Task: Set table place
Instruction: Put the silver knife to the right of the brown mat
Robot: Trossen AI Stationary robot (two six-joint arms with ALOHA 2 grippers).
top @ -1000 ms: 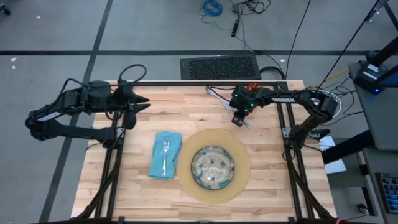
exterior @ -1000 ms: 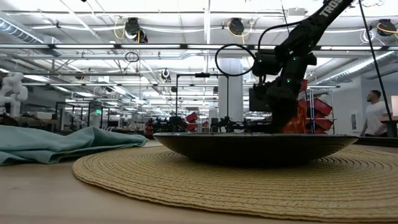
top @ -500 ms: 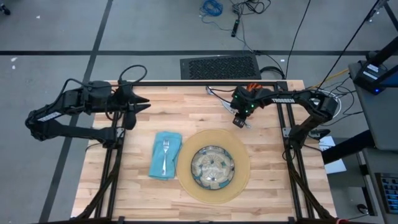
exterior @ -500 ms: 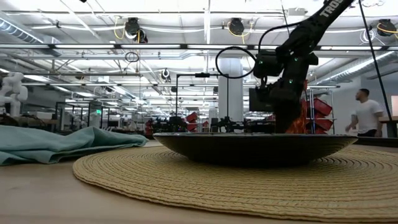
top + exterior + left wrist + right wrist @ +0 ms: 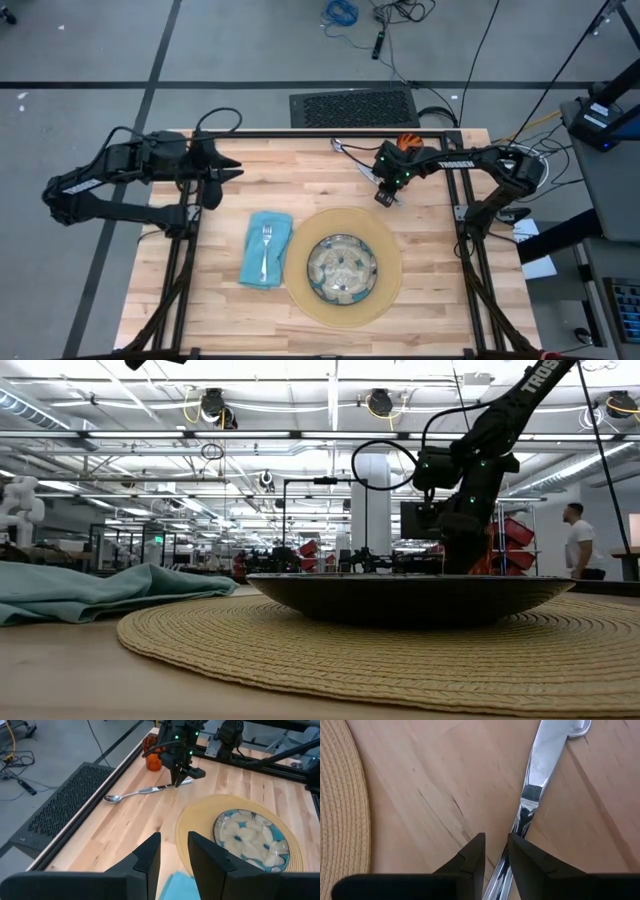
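The right gripper (image 5: 494,851) is open at the knife (image 5: 540,775), upper middle of the table (image 5: 300,170). It could slip. The left gripper (image 5: 174,851) holds nothing.

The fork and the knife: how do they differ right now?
The fork lies on the teal napkin left of the mat; the knife lies on bare wood. The right gripper is at the knife; nothing is near the fork. Both are silver.

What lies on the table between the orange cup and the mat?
In the left wrist view, the knife lies between the orange cup and the mat, with the right tool down on it. The spoon trails off beside.
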